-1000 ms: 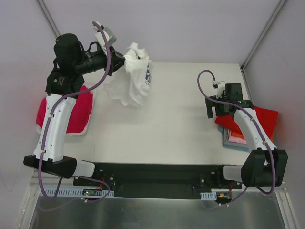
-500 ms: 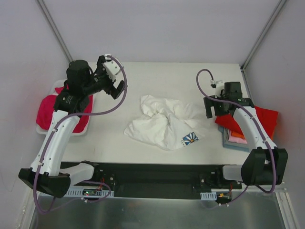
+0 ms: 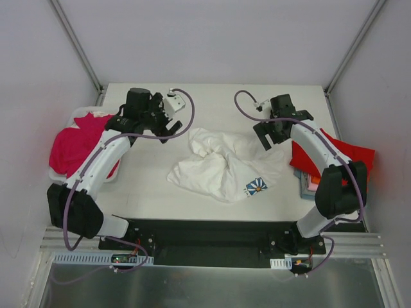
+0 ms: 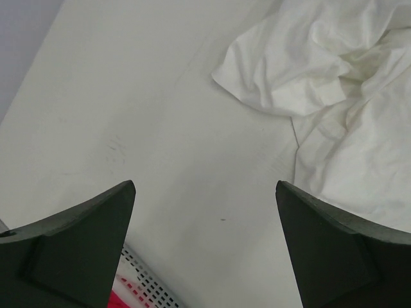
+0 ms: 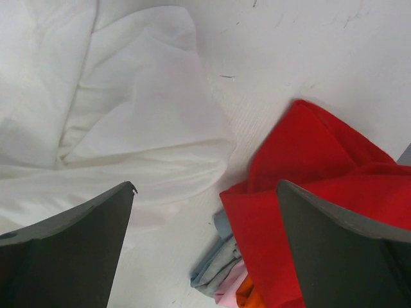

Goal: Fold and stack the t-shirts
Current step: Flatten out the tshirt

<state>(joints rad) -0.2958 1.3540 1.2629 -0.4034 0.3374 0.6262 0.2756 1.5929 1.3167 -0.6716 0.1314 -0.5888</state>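
left wrist: white t-shirt [image 4: 334,83] beyond gripper [image 4: 204,186]

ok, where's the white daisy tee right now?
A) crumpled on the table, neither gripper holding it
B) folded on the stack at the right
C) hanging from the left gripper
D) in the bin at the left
A: the white tee lies crumpled on the table, while the left gripper and right gripper are both open and hold nothing.
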